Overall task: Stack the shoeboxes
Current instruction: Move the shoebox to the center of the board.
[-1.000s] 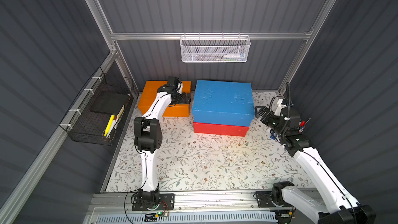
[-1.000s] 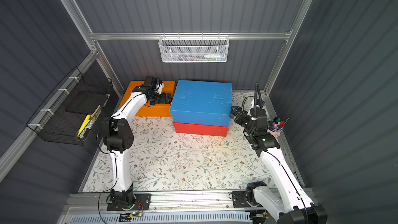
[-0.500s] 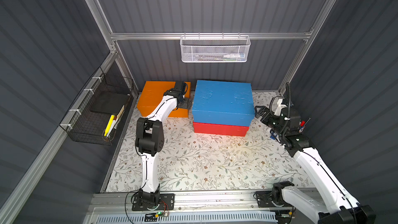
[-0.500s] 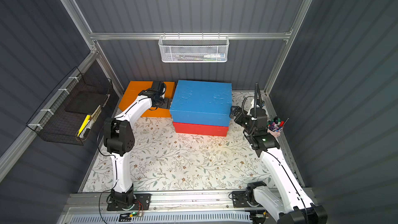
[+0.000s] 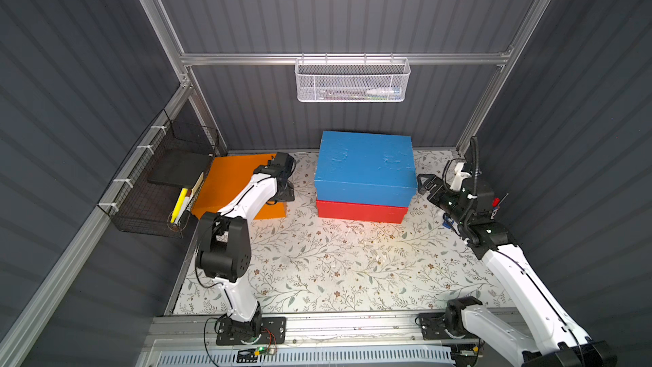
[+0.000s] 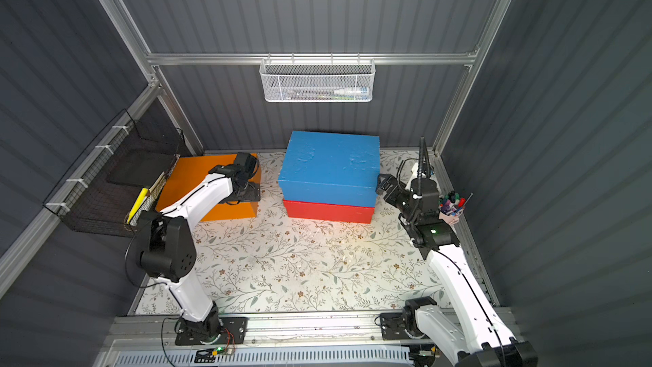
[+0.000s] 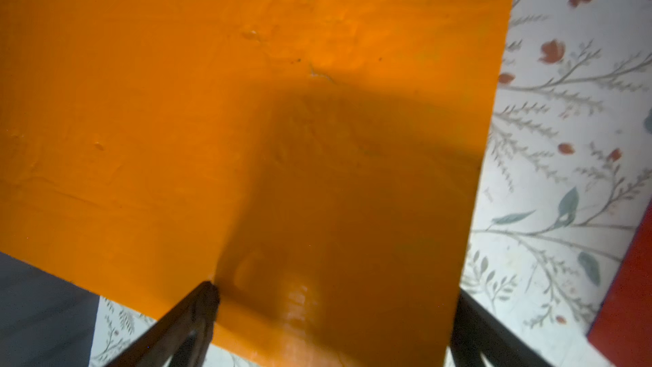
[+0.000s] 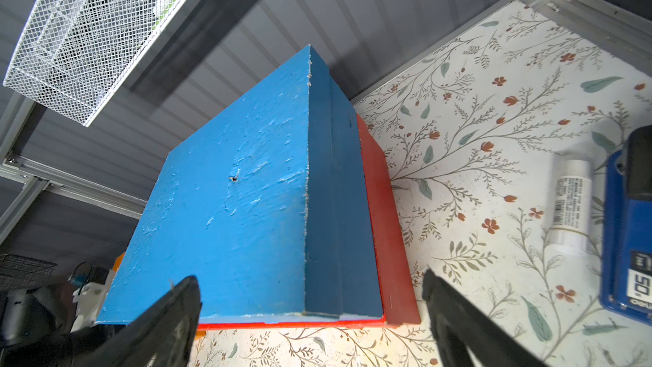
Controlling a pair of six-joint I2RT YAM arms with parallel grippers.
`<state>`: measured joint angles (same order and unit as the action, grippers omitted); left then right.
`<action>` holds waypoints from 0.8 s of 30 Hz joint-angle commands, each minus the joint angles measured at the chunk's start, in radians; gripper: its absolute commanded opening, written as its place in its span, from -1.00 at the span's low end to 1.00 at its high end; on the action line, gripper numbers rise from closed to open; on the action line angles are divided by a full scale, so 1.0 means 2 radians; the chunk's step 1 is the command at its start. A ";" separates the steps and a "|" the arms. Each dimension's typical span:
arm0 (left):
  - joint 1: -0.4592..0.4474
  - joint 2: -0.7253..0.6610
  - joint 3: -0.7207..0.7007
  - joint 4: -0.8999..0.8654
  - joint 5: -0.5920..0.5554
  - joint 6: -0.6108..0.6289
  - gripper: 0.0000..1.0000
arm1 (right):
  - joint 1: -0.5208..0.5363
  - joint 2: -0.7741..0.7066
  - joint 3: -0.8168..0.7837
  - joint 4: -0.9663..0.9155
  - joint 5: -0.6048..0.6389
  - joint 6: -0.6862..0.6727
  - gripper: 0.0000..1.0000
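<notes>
Running left-right, blue shoebox (image 5: pixel 363 167) tops red shoebox (image 5: pixel 360 210); left fingers (image 7: pixel 190 315), right fingers (image 8: pixel 169 315) released.

You see two arms in both top views. The left arm (image 5: pixel 254 188) has smooth white shells and big round black joints (image 5: pixel 220 248). The right arm (image 5: pixel 522 277) is white and black too. Each stands on a flat black plate (image 5: pixel 278 326) with little screws, at the bottom of the frame. Thin red and black wires (image 5: pixel 270 338) curl by the left one. A ribbed black cable (image 5: pixel 475 157) loops at the right. A tiny green light (image 6: pixel 433 231) glows there. The left gripper (image 7: pixel 335 289) and right gripper (image 8: pixel 309 277) have dark pointed fingers (image 8: pixel 169 315).
</notes>
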<state>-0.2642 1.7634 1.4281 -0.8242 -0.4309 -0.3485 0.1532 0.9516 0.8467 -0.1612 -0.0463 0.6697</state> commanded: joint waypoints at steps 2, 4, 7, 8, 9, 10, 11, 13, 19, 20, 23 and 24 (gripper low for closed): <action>0.005 -0.040 -0.032 -0.016 0.100 -0.017 0.98 | -0.001 -0.002 -0.005 0.008 -0.009 0.003 0.98; 0.007 -0.047 -0.024 0.001 0.127 -0.012 0.98 | -0.001 -0.004 -0.005 0.008 -0.010 0.003 0.98; 0.018 -0.026 0.037 0.004 0.161 -0.007 0.98 | -0.001 -0.007 -0.006 0.006 -0.010 0.003 0.98; 0.022 -0.009 0.067 0.004 0.164 -0.005 0.98 | -0.001 -0.008 -0.007 0.005 -0.010 0.002 0.98; 0.026 0.009 0.096 0.001 0.164 0.000 0.98 | -0.001 -0.008 -0.006 0.006 -0.009 0.001 0.98; 0.033 0.036 0.136 -0.007 0.160 0.003 0.98 | -0.001 -0.009 -0.008 0.005 -0.008 0.000 0.98; 0.040 0.068 0.186 -0.023 0.151 0.005 0.98 | -0.001 -0.011 -0.007 0.006 -0.006 0.000 0.98; 0.052 0.130 0.274 -0.047 0.135 0.007 0.98 | -0.001 -0.013 -0.008 0.005 -0.004 -0.003 0.98; 0.083 0.278 0.450 -0.044 0.146 0.028 0.98 | -0.001 -0.014 -0.008 0.005 0.002 -0.007 0.98; 0.089 0.294 0.466 -0.039 0.152 0.028 0.98 | -0.001 -0.012 -0.008 0.006 0.002 -0.007 0.98; 0.106 0.317 0.468 0.001 0.182 0.022 0.98 | -0.001 -0.006 -0.006 0.007 0.000 -0.007 0.98; 0.111 0.321 0.462 0.017 0.195 0.022 0.98 | -0.001 -0.004 -0.006 0.008 -0.001 -0.006 0.98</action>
<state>-0.0669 2.3791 2.3440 -0.8169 -0.1314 -0.3073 0.1532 0.9333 0.8379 -0.1608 -0.0528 0.6697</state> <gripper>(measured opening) 0.991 0.989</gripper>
